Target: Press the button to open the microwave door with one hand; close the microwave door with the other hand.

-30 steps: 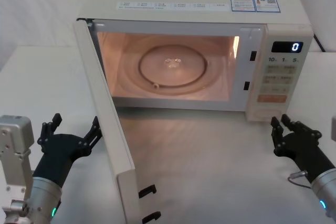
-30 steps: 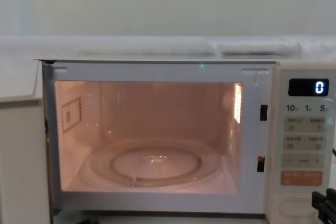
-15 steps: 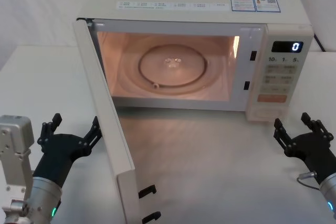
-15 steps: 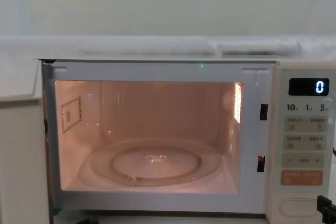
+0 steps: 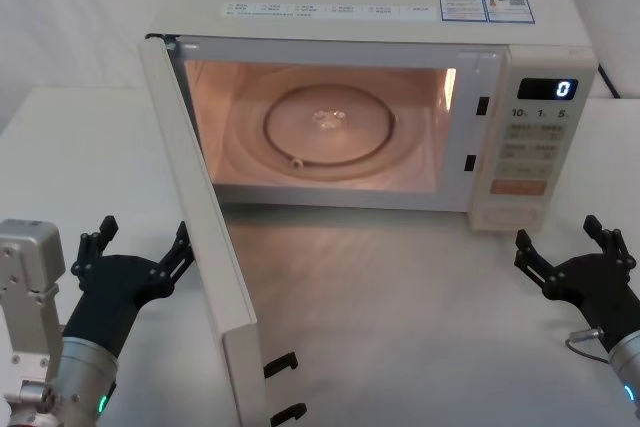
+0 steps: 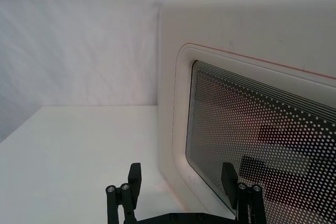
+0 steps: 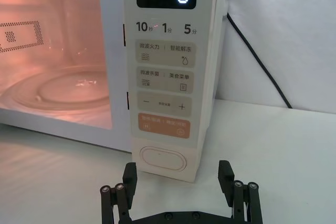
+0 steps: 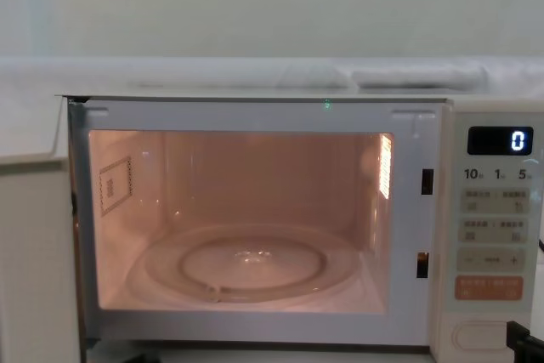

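Door [image 5: 205, 237] stood wide open at frame left (cavity lit). Left end effector [image 5: 137, 252] open beside it; right end effector [image 5: 570, 252] open, lower right, short of button [image 7: 164, 159].

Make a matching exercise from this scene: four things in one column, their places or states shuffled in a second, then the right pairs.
Things
1. microwave door
2. button
3. left gripper
4. right gripper

States
A. open, on the table before the control panel
B. swung wide open
C. open, beside the door's outer face
D. unpressed, below the orange key

Pairs: 1-B, 2-D, 3-C, 4-A
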